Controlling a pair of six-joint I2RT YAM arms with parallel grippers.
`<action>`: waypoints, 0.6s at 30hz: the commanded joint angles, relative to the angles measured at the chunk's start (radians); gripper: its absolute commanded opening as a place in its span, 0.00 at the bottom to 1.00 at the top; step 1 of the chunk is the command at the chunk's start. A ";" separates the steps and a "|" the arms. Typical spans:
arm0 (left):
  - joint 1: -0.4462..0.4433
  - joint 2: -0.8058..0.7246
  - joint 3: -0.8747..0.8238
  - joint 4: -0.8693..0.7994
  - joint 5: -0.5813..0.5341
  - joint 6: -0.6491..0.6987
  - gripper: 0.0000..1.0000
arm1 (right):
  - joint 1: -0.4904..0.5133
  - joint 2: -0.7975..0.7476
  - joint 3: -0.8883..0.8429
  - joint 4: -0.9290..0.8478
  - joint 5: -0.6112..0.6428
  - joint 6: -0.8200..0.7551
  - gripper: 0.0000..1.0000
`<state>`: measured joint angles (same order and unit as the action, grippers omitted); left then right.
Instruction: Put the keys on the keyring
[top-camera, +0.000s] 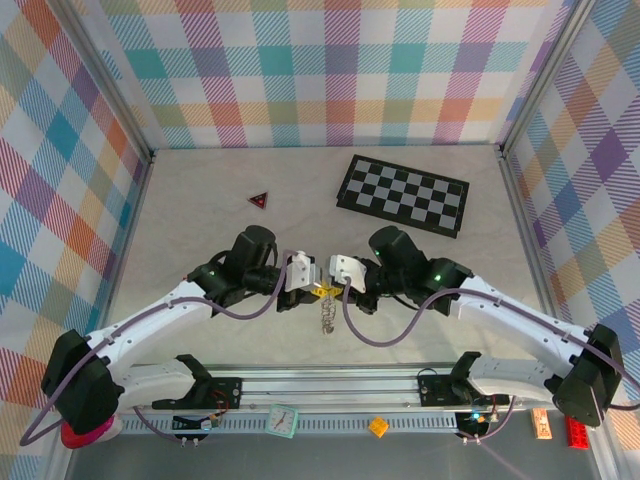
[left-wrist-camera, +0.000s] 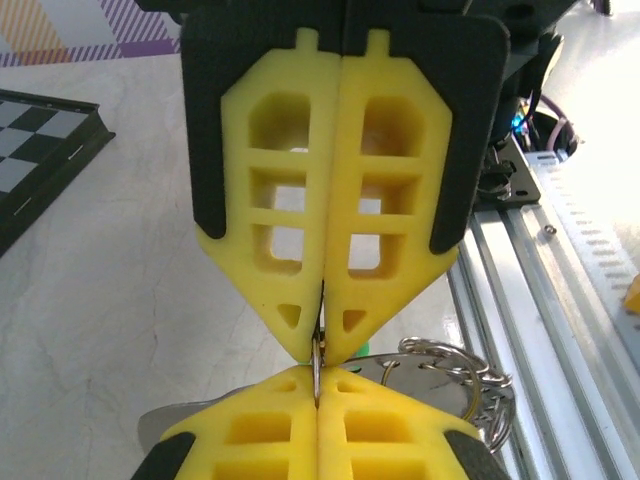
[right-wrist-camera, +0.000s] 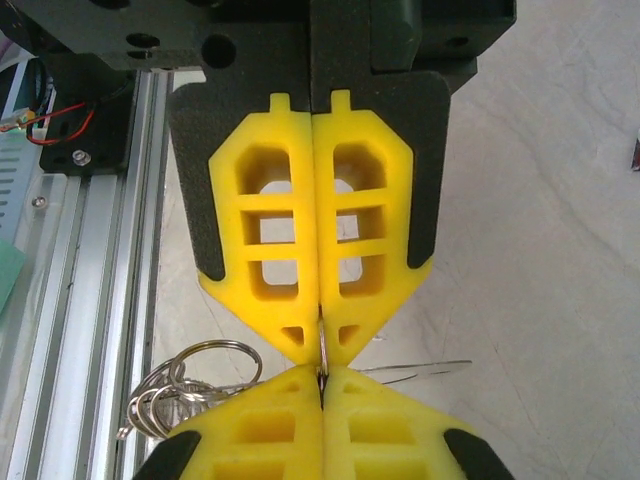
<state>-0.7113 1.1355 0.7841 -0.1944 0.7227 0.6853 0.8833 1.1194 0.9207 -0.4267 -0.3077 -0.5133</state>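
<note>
Top external: keyring (top-camera: 327, 315) hangs below left end effector (top-camera: 317, 291), right end effector (top-camera: 334, 289).

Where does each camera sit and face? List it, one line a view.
Top external: above and behind, looking down at the table; left arm, right arm, left gripper meeting right gripper.
Left wrist: on the left arm, looking along its yellow fingers at the right gripper's tips.
Right wrist: on the right arm, looking along its fingers at the left gripper's tips.
Shared: both wrist views show the keyring and the rail.
</note>
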 joint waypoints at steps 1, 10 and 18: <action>-0.005 0.000 0.036 -0.010 0.031 0.022 0.00 | 0.003 -0.029 0.019 0.052 -0.020 0.026 0.08; -0.005 -0.051 -0.083 0.222 0.040 -0.114 0.00 | -0.060 -0.211 -0.217 0.292 -0.018 0.306 0.32; -0.009 -0.056 -0.120 0.309 0.002 -0.170 0.00 | -0.060 -0.209 -0.267 0.370 -0.080 0.491 0.32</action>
<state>-0.7116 1.1034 0.6701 0.0181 0.7162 0.5453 0.8230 0.9089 0.6601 -0.1371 -0.3473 -0.1257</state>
